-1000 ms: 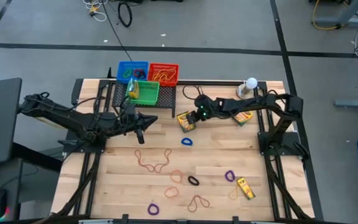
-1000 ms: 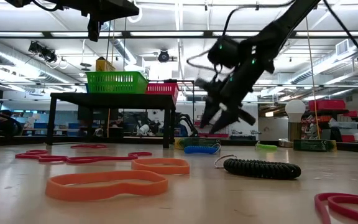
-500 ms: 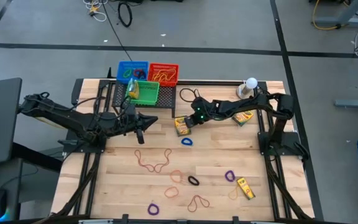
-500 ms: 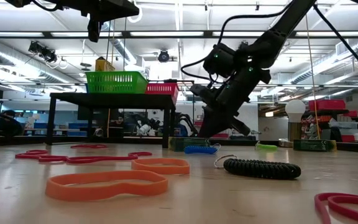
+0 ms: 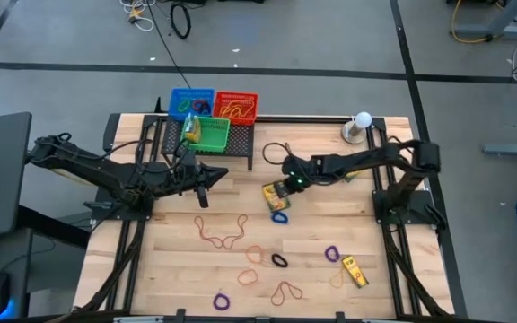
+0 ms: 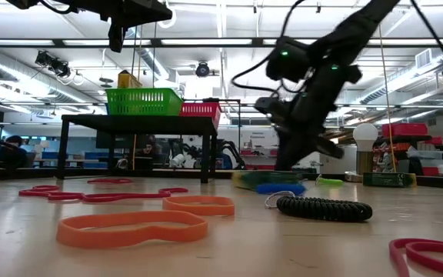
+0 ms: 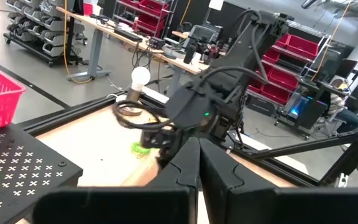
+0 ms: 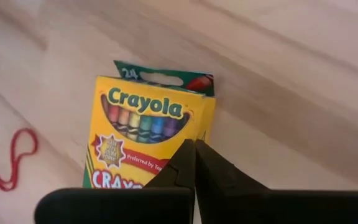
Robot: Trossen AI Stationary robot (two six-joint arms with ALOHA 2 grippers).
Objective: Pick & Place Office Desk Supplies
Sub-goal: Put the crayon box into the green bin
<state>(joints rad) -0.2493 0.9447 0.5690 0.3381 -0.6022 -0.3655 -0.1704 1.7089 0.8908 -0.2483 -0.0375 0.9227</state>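
Observation:
A yellow crayon box (image 8: 145, 134) lies flat on the table near its middle (image 5: 274, 194), face up. My right gripper (image 8: 194, 155) is shut above it and slants down, with nothing between its fingers (image 5: 286, 187). A blue rubber band (image 5: 279, 216) lies against the box's near side (image 6: 279, 188). More bands lie toward the near edge: a long red one (image 5: 221, 235), a black one (image 5: 279, 261) and a purple one (image 5: 332, 254). A second crayon box (image 5: 354, 272) lies near right. My left gripper (image 5: 206, 177) waits shut, level, above the table's left half. My right gripper's shut fingertips meet the crayon box's printed top face (image 8: 166, 149) close to one long edge. They slant down from the table's far right. Nothing is pinched. The box lies flat on the table.
A blue (image 5: 191, 100), a red (image 5: 236, 106) and a green basket (image 5: 206, 132) sit on a black stand (image 5: 240, 148) at the far edge. A white ball on a base (image 5: 361, 124) stands far right. Orange bands (image 6: 133, 227) lie close to the low camera.
My right gripper has shut on nothing and moved down and toward the near edge. The crayon box has slid that way with it and turned a little. It now lies flat, and the blue band has been shoved nearer ahead of it.

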